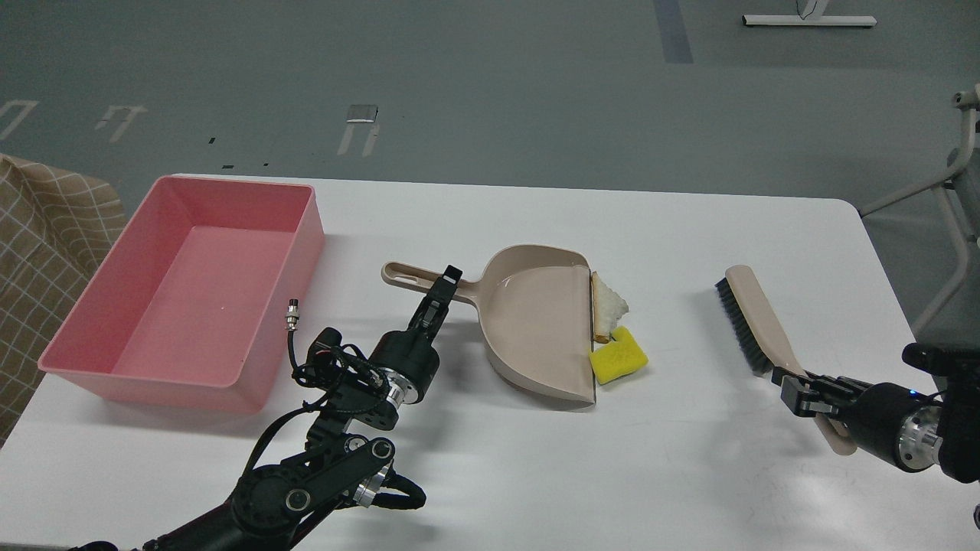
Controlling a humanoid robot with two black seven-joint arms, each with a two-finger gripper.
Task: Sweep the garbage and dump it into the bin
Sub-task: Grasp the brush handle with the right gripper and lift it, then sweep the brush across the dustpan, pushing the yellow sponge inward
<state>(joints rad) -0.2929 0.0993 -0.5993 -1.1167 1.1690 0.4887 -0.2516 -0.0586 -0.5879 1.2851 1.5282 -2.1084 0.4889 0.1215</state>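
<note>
The beige dustpan point(536, 321) lies flat mid-table, its mouth facing right. My left gripper point(446, 285) is shut on its handle near the pan's neck. The white bread wedge point(610, 310) and the yellow spongy chunk point(619, 356) lie on the table just outside the pan's mouth, touching its lip. My right gripper point(798, 390) is shut on the handle of a beige brush point(754, 314) with dark bristles, which lies to the right of the scraps and apart from them. The pink bin point(302, 252) stands at the left and looks empty.
A checked beige cloth point(46, 229) sits beyond the table's left edge. A grey chair frame point(953, 199) stands off the right edge. The white table point(582, 474) ends close behind the bin.
</note>
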